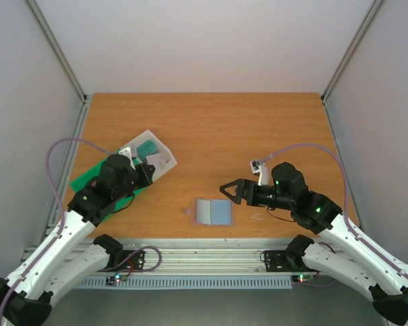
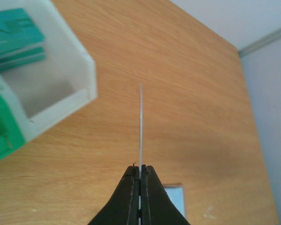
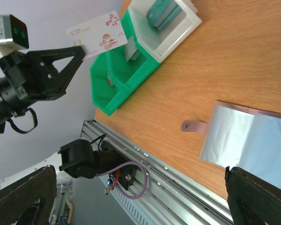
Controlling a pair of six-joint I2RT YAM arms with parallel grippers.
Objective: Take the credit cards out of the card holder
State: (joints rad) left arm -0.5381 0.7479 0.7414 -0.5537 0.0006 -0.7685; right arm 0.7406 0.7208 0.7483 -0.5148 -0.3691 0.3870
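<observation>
The card holder (image 1: 212, 212) lies opened flat near the table's front edge, its left half pale grey and its right half light blue; a small strap tab (image 3: 194, 125) sticks out of its side. My left gripper (image 2: 140, 168) is shut on a thin credit card (image 2: 141, 126), seen edge-on there. In the right wrist view that card (image 3: 97, 40) is white with "VIP" and blossoms, held in the air above the green tray. My right gripper (image 1: 229, 193) hovers just right of the holder (image 3: 243, 136), jaws wide open and empty.
A green compartment tray (image 1: 88, 180) sits at the left, with a clear box (image 1: 149, 153) holding a teal block (image 3: 161, 11) beside it. The left gripper (image 1: 148, 171) hangs next to that box. A metal rail (image 3: 178, 178) runs along the near table edge.
</observation>
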